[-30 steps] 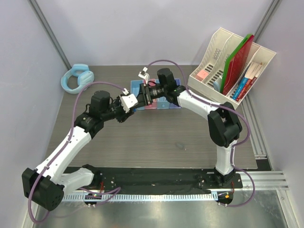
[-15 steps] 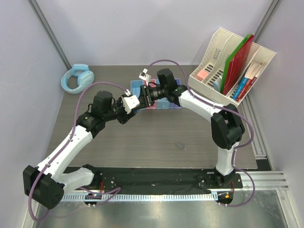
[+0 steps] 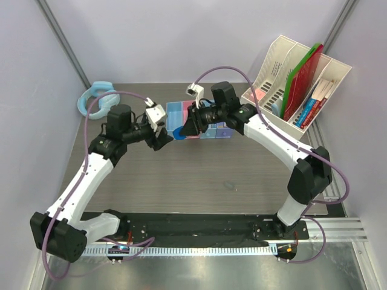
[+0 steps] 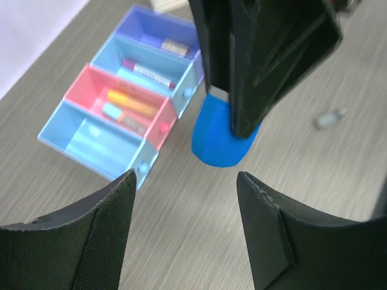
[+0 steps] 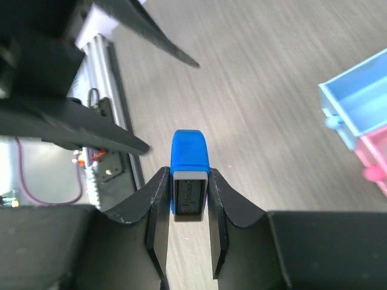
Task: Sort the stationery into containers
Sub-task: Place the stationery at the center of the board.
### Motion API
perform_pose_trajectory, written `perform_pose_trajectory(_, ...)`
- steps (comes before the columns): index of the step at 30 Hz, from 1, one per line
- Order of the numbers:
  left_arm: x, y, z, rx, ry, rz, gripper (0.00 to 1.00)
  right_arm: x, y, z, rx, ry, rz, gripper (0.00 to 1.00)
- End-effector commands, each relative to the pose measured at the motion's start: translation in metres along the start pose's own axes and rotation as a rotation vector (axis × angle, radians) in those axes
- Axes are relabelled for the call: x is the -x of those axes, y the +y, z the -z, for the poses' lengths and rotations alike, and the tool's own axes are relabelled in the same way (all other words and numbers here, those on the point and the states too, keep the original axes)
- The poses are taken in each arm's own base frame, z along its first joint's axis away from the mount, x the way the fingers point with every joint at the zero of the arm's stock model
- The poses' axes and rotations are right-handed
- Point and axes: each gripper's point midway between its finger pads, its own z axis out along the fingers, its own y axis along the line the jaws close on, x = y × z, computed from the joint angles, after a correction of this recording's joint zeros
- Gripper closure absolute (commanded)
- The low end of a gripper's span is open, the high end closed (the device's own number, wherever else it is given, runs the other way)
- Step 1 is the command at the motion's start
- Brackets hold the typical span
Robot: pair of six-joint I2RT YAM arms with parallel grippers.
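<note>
A: What does the right gripper (image 5: 188, 181) hold?
B: Its 2 jaws are closed on the block (image 5: 190, 158). They press it from both sides, and the blue rounded end sticks out past the fingertips.
A: And where is the block?
B: In the air near the row of 4 bins (image 4: 78, 154), outside of every compartment. It does not touch the table (image 3: 181, 175).
A: And the left gripper (image 4: 184, 220)?
B: Its jaws stand wide apart and grip no thing. It points at the block from near, but it is apart from it.
A: What lies in the bins?
B: In the pink bin (image 4: 91, 90) there is a marker (image 4: 133, 104) and a tube (image 4: 112, 110), side by side. In the blue bin (image 4: 181, 84) next to it lies a pen (image 4: 148, 71), white with a red cap. The purple bin (image 4: 145, 24) at the end has 1 small item (image 4: 172, 45), too blurred to name.
A: Something more on the table?
B: 1 small grey thing (image 4: 331, 118) lies well apart from the bins, also blurred. The headphones (image 3: 97, 96) are at the far left corner. The organiser (image 3: 284, 60) stands at the far right, with the folders (image 3: 305, 72) upright in it
</note>
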Motion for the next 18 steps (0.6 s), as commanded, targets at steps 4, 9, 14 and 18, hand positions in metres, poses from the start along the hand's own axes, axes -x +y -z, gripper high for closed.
perform_pose_trajectory(4, 0.077, -0.030, 0.017, -0.367, -0.227, 0.176, 0.33, 0.037, 0.010, 0.040, -0.129, -0.082, 0.249, 0.95)
perform_pose_trajectory(9, 0.096, -0.044, 0.016, -0.587, -0.251, 0.262, 0.37, 0.060, 0.023, 0.063, -0.172, -0.138, 0.350, 0.95)
perform_pose_trajectory(14, 0.099, -0.049, 0.018, -0.660, -0.264, 0.265, 0.38, 0.076, 0.042, 0.083, -0.178, -0.176, 0.425, 0.95)
perform_pose_trajectory(18, 0.113, -0.041, 0.030, -0.646, -0.305, 0.238, 0.39, 0.074, 0.054, 0.101, -0.192, -0.189, 0.482, 0.96)
